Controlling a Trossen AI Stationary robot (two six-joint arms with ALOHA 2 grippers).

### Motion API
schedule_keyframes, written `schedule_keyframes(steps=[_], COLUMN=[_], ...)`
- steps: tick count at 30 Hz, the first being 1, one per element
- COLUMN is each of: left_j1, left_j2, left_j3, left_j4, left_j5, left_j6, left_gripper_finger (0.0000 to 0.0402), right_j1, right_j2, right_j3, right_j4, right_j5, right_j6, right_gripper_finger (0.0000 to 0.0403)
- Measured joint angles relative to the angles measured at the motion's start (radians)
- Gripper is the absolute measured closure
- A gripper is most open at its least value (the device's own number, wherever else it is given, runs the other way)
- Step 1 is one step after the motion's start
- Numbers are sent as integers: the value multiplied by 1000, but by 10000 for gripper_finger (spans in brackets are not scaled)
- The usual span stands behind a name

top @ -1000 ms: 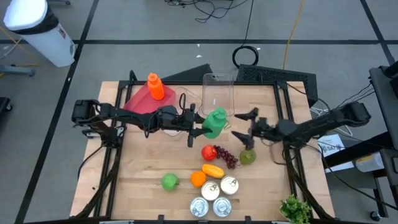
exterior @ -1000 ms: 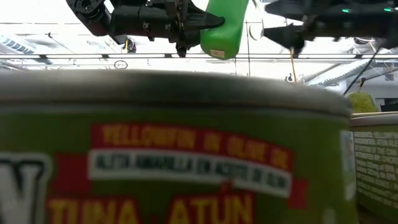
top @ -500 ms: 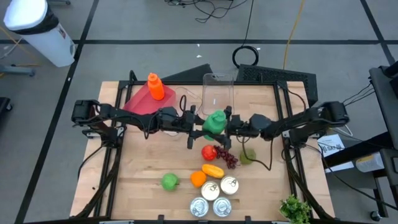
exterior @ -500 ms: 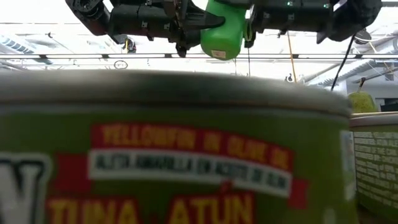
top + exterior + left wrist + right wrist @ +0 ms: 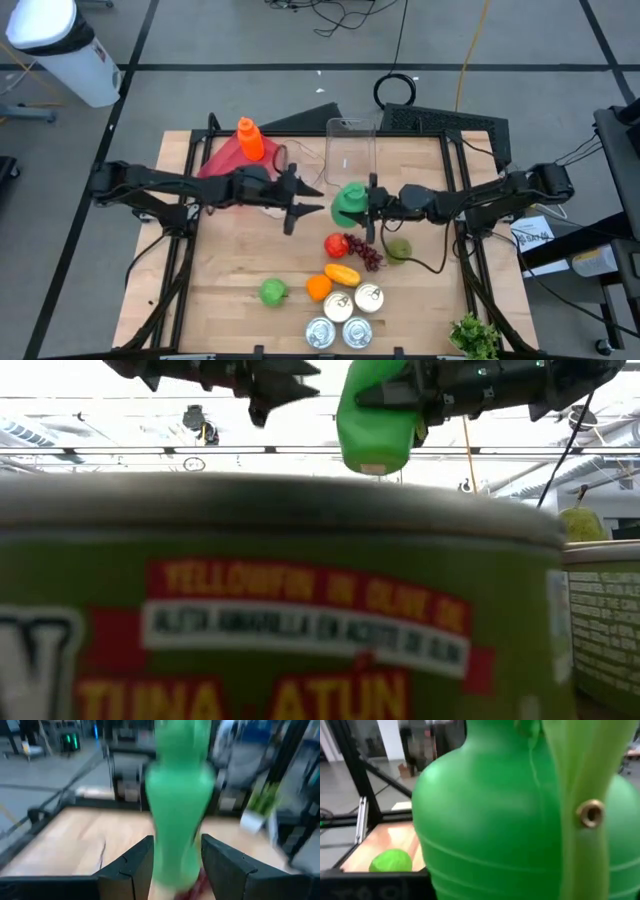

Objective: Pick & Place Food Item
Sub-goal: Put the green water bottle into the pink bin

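Observation:
A green plastic bottle hangs upright above the middle of the table, with my right gripper shut on it from the right. The low view shows the bottle clear of everything below it. My left gripper stands open just left of the bottle and touches nothing. In the left wrist view its two fingers are spread, with the bottle ahead of them. The bottle fills the right wrist view. My right gripper pinches the green bottle's body between its two fingers, above the bottle's base. The fingers come in level from the table's right side. The bottle hangs upright, base down, lifted clear of the table.
Below the bottle lie a red fruit, grapes and a green fruit. Nearer are a yellow fruit, an orange, a green apple and several cans. Farther back stand a clear container and an orange bottle on something red.
My right gripper has come in from the table's right side and shut on the green bottle. My left gripper has let go of it and drawn back toward the table's left edge. The bottle has stayed upright in the air and shifted slightly right.

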Motion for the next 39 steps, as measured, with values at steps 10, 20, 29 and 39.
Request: schedule_keyframes(steps=[10,20,29,39], left_j1=[-34,-55,-41,-42], left_j2=[92,249,275,281], left_j3=[290,494,493,493], left_j4=[-257,-456,-417,-368], left_j5=[50,-63,-56,-23], left_j6=[12,128,97,123], left_gripper_finger=[175,54,40,171], right_j1=[13,23,39,39], right_j2=[81,124,124,125], right_j3=[1,0,0,0], right_j4=[3,74,85,72], right_j5=[-9,-10,-9,-8], right_j6=[16,16,-15,-12], right_gripper_finger=[286,300,302,298])
